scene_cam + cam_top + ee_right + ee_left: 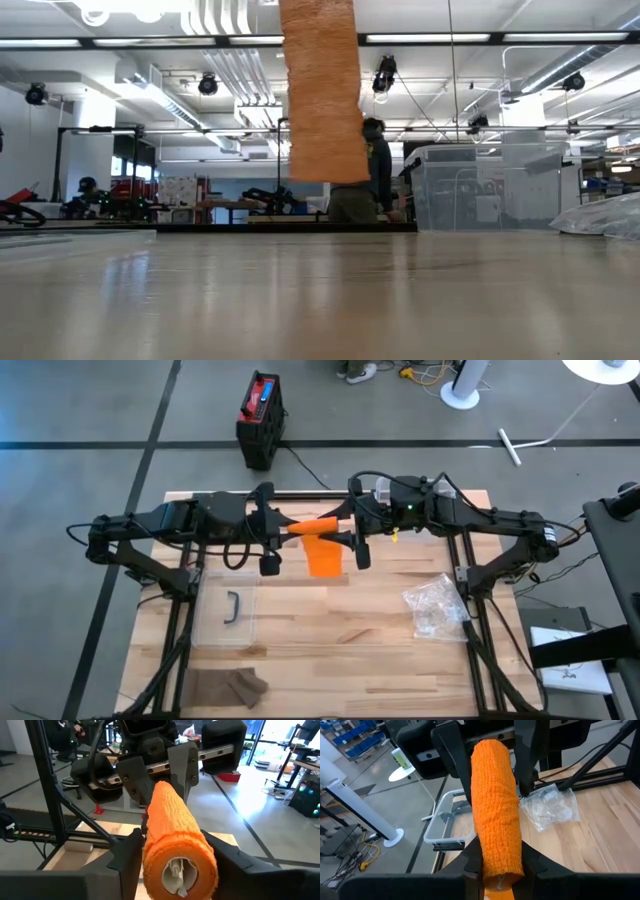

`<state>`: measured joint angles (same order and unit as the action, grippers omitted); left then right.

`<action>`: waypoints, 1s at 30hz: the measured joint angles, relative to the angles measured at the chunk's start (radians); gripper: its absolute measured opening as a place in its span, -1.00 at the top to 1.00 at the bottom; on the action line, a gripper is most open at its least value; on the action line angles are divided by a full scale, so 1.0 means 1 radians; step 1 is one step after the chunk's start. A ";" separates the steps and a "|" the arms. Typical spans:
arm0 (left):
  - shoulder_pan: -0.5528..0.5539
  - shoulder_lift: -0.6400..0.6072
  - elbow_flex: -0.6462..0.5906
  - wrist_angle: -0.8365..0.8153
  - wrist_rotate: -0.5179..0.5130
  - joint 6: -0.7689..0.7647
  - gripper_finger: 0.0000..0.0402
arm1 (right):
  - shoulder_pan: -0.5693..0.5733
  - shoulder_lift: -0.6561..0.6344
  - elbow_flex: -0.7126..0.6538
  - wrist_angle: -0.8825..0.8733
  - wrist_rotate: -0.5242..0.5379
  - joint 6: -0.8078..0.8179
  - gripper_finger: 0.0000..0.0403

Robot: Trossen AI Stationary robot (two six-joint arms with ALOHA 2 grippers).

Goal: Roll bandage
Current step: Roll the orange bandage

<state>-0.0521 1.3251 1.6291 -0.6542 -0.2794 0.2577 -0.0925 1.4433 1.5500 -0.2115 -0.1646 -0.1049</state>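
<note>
Bandage roll, orange, held level in the air above the far-middle part of the table, between the two arms. Left claw is clamped on one end of the roll; in the left wrist view its dark fingers press against both sides of the roll. Right claw meets the opposite end: in the right wrist view the roll sits between its two fingers, touching or nearly touching both, with the white core showing in the end face. Whether the right claw is truly gripping or only bracketing the roll — cannot tell.

A loose tail of bandage hangs down from the roll toward the table. In the low view the tail hangs as a flat orange strip, its lower edge clear of the tabletop.

Hard to make out: the low view cuts off the roll and both claws above the frame. In the high view the claws' dark fingers stand out against the pale wood, reaching the ends of the roll.

Elsewhere on the table: a clear lid near the left side, an open clear box at the far edge, a crumpled clear plastic bag near the right, a dark cloth at the near edge. A person stands in the room beyond.
</note>
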 joint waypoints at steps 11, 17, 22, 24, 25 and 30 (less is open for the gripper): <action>0.000 -0.002 0.000 0.004 0.000 0.031 0.72 | -0.001 -0.001 -0.001 0.008 -0.035 -0.075 0.81; -0.002 -0.035 -0.005 -0.048 -0.015 0.014 0.49 | -0.002 -0.043 -0.004 -0.001 -0.112 -0.181 0.81; 0.001 -0.065 -0.019 -0.041 -0.022 0.012 0.28 | 0.003 -0.089 0.000 0.014 -0.244 -0.253 0.81; -0.001 -0.063 -0.034 -0.019 0.029 0.002 0.22 | 0.004 -0.092 -0.003 0.008 -0.240 -0.283 0.81; -0.001 -0.063 -0.040 -0.003 0.055 -0.001 0.19 | 0.006 -0.091 -0.004 0.012 -0.235 -0.298 0.81; 0.000 -0.050 -0.046 0.050 0.140 0.018 0.09 | 0.011 -0.100 -0.002 0.049 -0.237 -0.367 0.81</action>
<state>-0.0521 1.2748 1.5833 -0.6045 -0.1390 0.2754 -0.0811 1.3434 1.5482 -0.1630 -0.4015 -0.4722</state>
